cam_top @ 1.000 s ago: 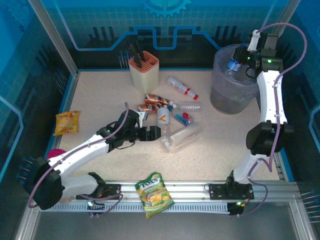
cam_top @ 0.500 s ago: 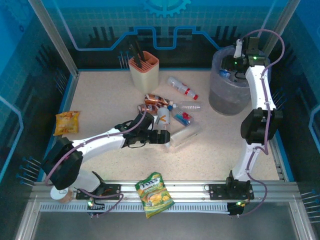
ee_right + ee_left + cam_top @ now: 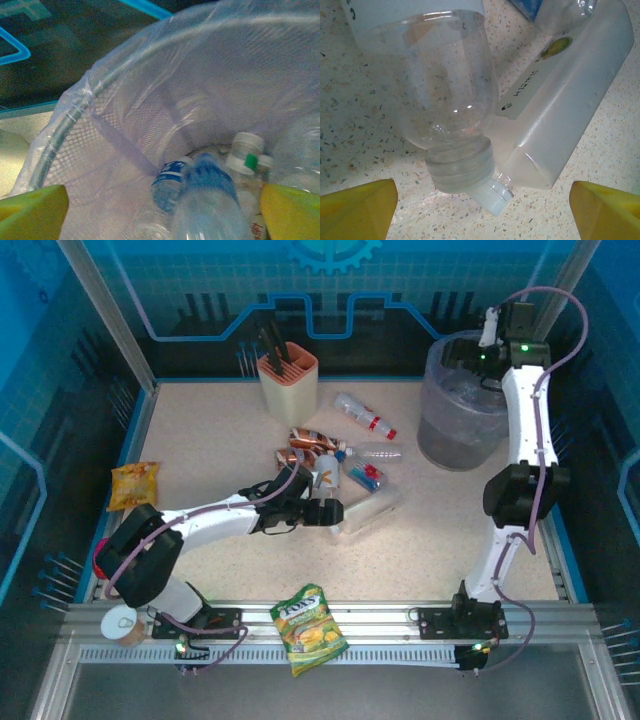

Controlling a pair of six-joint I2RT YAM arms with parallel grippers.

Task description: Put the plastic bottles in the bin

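Bottles [image 3: 200,200] already lie at the bottom of the bin [image 3: 448,445], at the far right of the surface [image 3: 200,430]. We make out at least three there, two with blue labels. More are still out. A cluster [image 3: 335,465] lies mid-surface, left of the bin, so we judge the task less than half done.

Our right hand [image 3: 470,354] hangs over the bin, jaws spread wide, nothing between them. Our left hand [image 3: 330,512] sits low at the cluster's near edge. Its jaws stand open either side of a clear bottle [image 3: 447,95] at its cap end, not gripping it. A white bottle [image 3: 570,115] lies against that one.

A second ago the right hand gripped a blue-labelled bottle at the bin's rim; it has since let go. The left hand has pushed right, in to the cluster.
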